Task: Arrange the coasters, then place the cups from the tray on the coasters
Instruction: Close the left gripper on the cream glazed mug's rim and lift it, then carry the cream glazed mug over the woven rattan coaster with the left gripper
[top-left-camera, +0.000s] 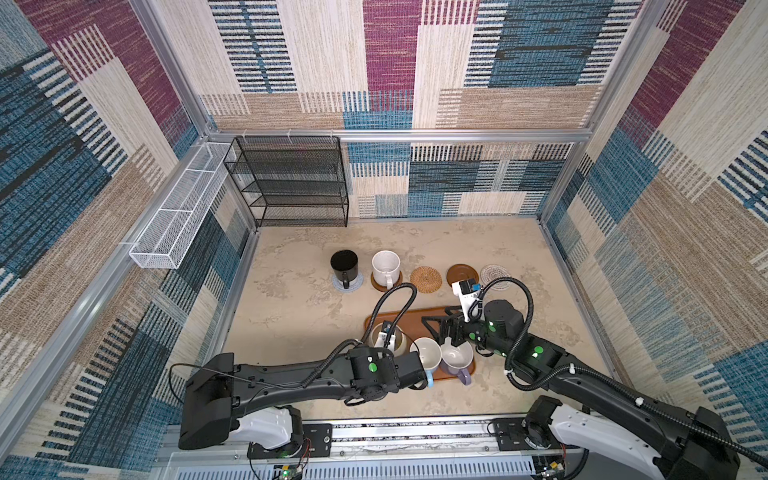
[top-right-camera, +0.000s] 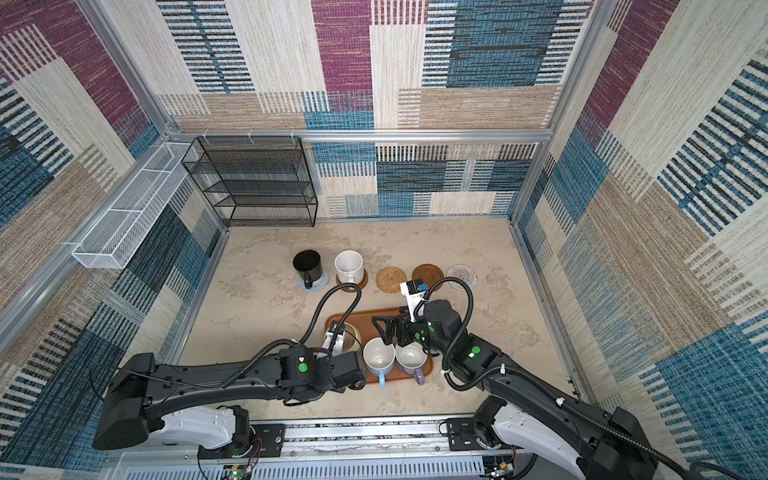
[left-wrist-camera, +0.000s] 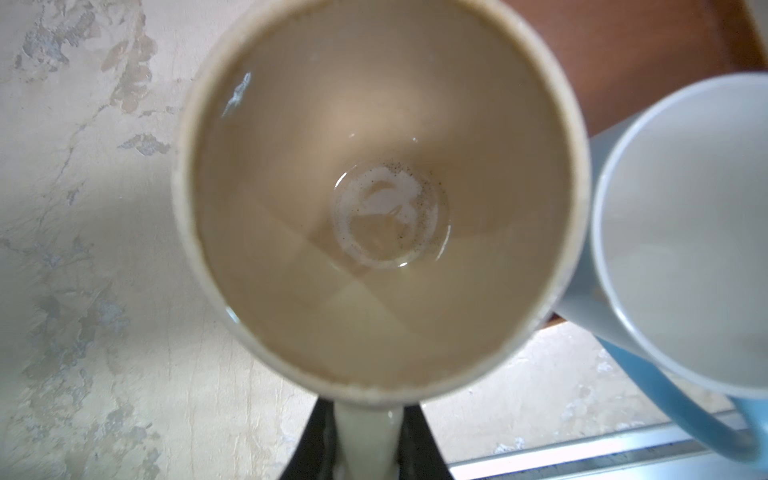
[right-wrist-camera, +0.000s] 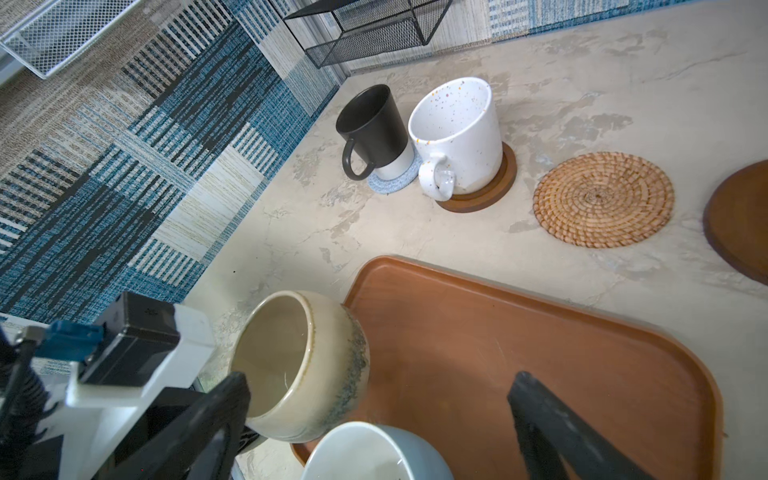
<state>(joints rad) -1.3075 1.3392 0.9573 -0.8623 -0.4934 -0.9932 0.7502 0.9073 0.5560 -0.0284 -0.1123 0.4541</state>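
- We see the left gripper (left-wrist-camera: 370, 446) clenched on the handle of the beige cup (left-wrist-camera: 374, 199). The handle points toward the near side.
- The cup is held above the left edge of the tray (right-wrist-camera: 540, 316).
- The right gripper (top-left-camera: 441, 330) hangs released above the tray's far-right part.

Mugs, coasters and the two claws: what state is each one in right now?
Black mug, upright on the blue-grey coaster.
White mug, upright on a brown coaster.
Beige mug, held by its handle.
Left claw, shut on the beige mug's handle.
Light blue mug, upright on the tray.
Lavender mug, upright on the tray.
Rattan coaster, bare.
Other brown coaster, bare.
Translucent coaster, bare.
Right claw, open and empty.
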